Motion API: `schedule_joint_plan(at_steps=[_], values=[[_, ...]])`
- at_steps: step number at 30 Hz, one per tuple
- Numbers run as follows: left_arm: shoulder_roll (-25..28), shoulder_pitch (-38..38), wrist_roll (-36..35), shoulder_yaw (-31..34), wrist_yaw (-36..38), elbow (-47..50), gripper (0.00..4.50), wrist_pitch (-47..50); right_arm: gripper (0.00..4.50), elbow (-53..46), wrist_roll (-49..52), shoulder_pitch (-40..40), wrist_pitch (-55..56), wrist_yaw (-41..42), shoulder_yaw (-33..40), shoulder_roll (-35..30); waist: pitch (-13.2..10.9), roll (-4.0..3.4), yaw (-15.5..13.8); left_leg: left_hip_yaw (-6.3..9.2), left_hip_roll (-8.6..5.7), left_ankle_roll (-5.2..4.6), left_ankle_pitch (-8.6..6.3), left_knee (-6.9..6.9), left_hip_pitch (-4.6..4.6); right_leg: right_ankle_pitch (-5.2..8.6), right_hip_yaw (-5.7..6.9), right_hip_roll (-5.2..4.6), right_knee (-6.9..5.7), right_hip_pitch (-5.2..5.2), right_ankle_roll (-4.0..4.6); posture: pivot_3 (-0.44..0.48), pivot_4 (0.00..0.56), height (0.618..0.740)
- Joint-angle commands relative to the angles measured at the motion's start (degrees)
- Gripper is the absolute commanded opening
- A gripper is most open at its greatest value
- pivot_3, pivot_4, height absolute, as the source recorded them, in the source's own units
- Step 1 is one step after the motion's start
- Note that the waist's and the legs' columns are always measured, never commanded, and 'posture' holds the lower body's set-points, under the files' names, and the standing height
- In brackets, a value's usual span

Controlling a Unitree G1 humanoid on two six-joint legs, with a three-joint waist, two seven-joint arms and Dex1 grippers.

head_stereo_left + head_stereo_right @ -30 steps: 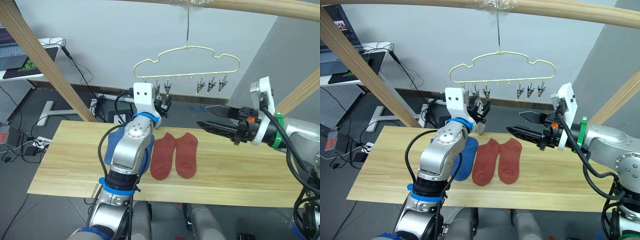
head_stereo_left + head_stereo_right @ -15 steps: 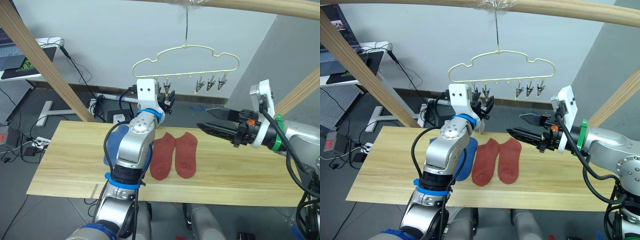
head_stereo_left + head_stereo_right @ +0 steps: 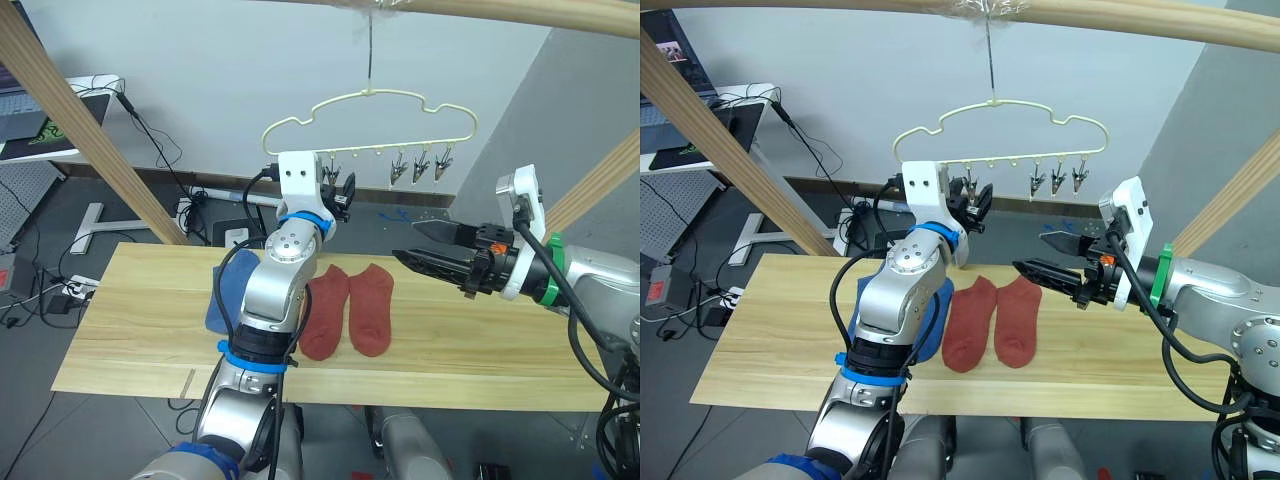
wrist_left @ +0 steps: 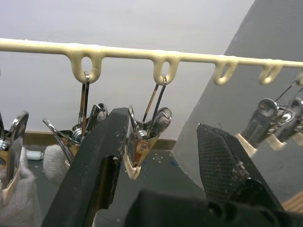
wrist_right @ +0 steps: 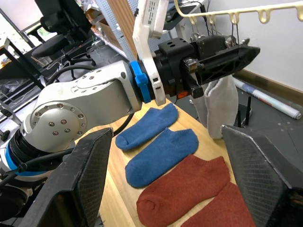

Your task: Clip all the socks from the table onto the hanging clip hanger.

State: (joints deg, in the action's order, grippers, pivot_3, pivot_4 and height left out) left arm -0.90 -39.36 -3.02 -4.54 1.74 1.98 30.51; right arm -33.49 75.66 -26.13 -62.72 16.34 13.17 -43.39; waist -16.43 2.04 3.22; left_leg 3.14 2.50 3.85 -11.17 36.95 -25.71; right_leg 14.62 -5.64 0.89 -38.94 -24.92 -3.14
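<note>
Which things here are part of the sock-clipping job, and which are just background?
Job:
- two blue socks
- two rust-red socks
- grey sock hanging at the clips
- clip hanger
- table
- left gripper
- right gripper

Background:
- wooden pole frame
- cables
- desk

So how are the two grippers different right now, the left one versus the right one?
The left gripper is raised up at the clip hanger, its fingers on either side of one of the metal clips; the right gripper is held out level above the table, away from the hanger. The left one has a grey sock hanging beside it; the right one has nothing near its fingers. Both are open and empty.
</note>
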Motion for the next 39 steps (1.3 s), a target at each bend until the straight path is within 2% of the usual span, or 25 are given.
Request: schedule_joint_plan(at_steps=[1,30,39], values=[[-0.68,-0.52,1.10,-0.31,-0.89,0.75,2.56,-2.36,3.80,-1.93,1.96,-0.07,1.50,-0.32,0.69,-0.95,-0.02,-0.01,0.01,0.00,0.00,0.00,0.00,-0.01,0.00,0.00,0.00,0.00,0.00,0.00,0.00,-0.111,0.319,0.740],[-1.91,-4.11,1.76,2.27,-2.80,-3.09,2.56,-5.47,3.80,-1.81,2.57,0.88,3.10,-2.23,-0.91,-1.87,-0.77,0.04,0.05,-0.02,0.00,0.00,0.00,-0.06,-0.06,0.01,-0.01,0.00,0.09,-0.06,-0.01,-0.113,0.309,0.740],[-1.51,-2.47,3.55,-0.47,-1.95,-1.73,2.56,-6.29,3.80,-1.56,2.38,0.90,3.49,-2.28,-1.40,-1.91,-0.77,0.04,0.05,-0.02,-0.01,0.00,0.00,-0.06,-0.06,0.01,-0.01,0.00,0.09,-0.06,-0.01,-0.108,0.309,0.740]])
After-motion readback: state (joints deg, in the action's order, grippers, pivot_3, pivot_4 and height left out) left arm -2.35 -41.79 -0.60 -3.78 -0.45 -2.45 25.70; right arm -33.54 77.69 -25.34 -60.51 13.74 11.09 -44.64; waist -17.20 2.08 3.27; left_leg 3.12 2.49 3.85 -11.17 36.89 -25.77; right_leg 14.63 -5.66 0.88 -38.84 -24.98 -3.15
